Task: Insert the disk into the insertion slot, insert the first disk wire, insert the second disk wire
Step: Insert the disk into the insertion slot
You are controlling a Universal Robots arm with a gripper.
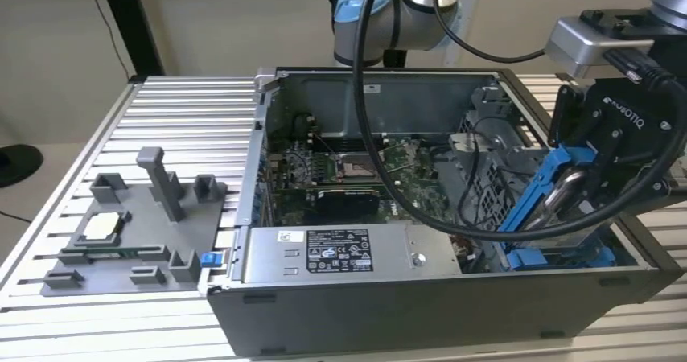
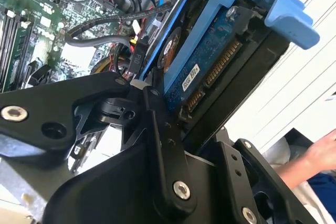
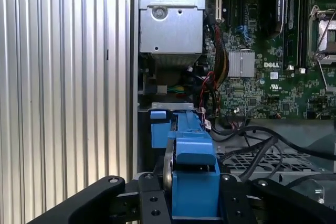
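Disk [image 1: 536, 189], clipped in its blue carrier, hangs tilted at the corner of the open computer case [image 1: 429, 318] on the exterior view's right. It is clamped between the black fingers [image 3: 152, 205] of the gripper [image 1: 580, 197]. In both wrist views one finger presses on each side of the carrier. The disk's upper end stands above the case's rim. Its lower end reaches down into the drive bay [image 1: 569, 257], a dark grey pocket with blue clip parts at the bottom. Whether the carrier touches those clips I cannot tell.

In the second wrist view the disk shows its circuit-board side, with a row of connector pins along one edge. A person's hand [image 2: 323, 153] sits at the edge of that view, outside the case.

Thick black cables [image 1: 429, 209] loop across the inside of the case, close beside the disk. The motherboard [image 1: 355, 169] lies flat on the case floor. A grey power-supply box [image 1: 343, 253] with a white label runs along the case's near wall in the exterior view.

The case rests on a ribbed metal table [image 1: 183, 104]. A grey fixture [image 1: 129, 225] with upright posts stands on the table just beside the case, on the exterior view's left.
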